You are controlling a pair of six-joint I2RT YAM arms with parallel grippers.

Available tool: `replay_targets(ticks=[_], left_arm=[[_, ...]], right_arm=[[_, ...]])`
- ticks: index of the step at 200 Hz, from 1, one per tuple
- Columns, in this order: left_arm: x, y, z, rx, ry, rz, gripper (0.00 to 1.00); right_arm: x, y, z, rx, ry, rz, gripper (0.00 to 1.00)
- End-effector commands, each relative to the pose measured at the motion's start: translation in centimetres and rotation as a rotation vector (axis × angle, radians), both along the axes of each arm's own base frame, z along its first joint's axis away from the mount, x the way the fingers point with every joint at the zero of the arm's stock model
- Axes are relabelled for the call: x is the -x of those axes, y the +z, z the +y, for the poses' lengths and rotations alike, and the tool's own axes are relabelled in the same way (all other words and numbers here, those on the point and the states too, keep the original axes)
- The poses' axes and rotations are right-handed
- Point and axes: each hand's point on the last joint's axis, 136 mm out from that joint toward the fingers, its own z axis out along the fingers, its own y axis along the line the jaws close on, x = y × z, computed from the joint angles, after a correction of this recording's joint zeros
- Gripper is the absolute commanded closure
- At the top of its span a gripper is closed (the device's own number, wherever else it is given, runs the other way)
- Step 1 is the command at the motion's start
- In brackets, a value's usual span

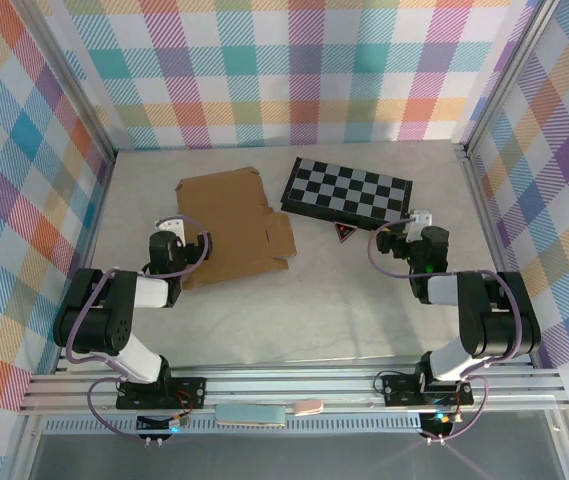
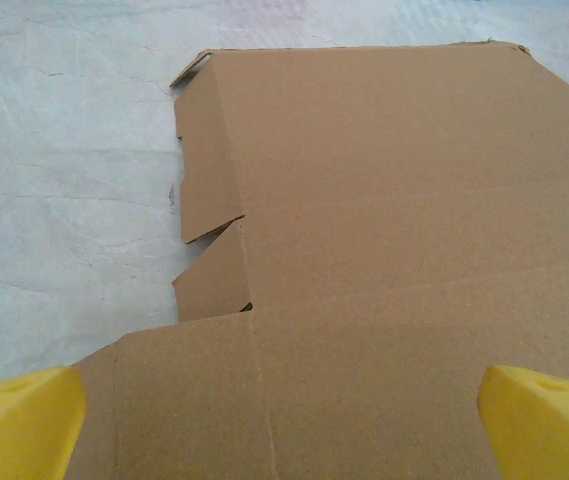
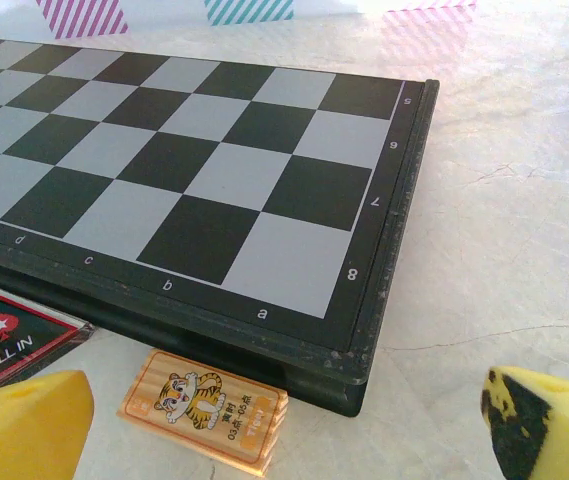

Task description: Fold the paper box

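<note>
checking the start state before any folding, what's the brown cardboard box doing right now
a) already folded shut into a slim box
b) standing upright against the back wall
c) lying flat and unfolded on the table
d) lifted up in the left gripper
c: the paper box is a flat die-cut sheet lying on the table with its flaps spread out, and the left gripper is open, gripping nothing.

A black-and-grey checkered board is laid flat on the table, close to the far edge and nearer the far right corner. A small black triangle marked "ALL IN" is placed just beside its near side. A little wooden block with a tiger picture is lying just beside the board's near edge.
</note>
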Motion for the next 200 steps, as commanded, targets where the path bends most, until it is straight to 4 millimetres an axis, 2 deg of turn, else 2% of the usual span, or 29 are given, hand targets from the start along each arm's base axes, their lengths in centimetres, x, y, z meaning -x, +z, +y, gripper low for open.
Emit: replay_targets(ticks=[1, 174, 182, 190, 200], left_arm=[[-0.2, 0.8, 0.2, -0.010, 0.002, -0.038, 0.00], [-0.2, 0.9, 0.2, -0.011, 0.001, -0.039, 0.00], [-0.1, 1.2, -0.1, -0.010, -0.013, -0.053, 0.00], [0.2, 2.5, -0.5, -0.028, -0.032, -0.067, 0.00], [0.7, 4.6, -0.3, -0.081, 0.025, -0.056, 0.00]], right_arm=[[-0.3, 0.4, 0.0, -0.019, 0.006, -0.009, 0.01], [-0.4, 0.5, 0.0, -0.018, 0.005, -0.010, 0.01], [-0.3, 0.9, -0.1, -0.015, -0.004, -0.027, 0.01], [-0.2, 1.9, -0.7, -0.003, -0.049, -0.024, 0.01], [0.0, 3.5, -1.6, 0.017, -0.115, 0.015, 0.01]])
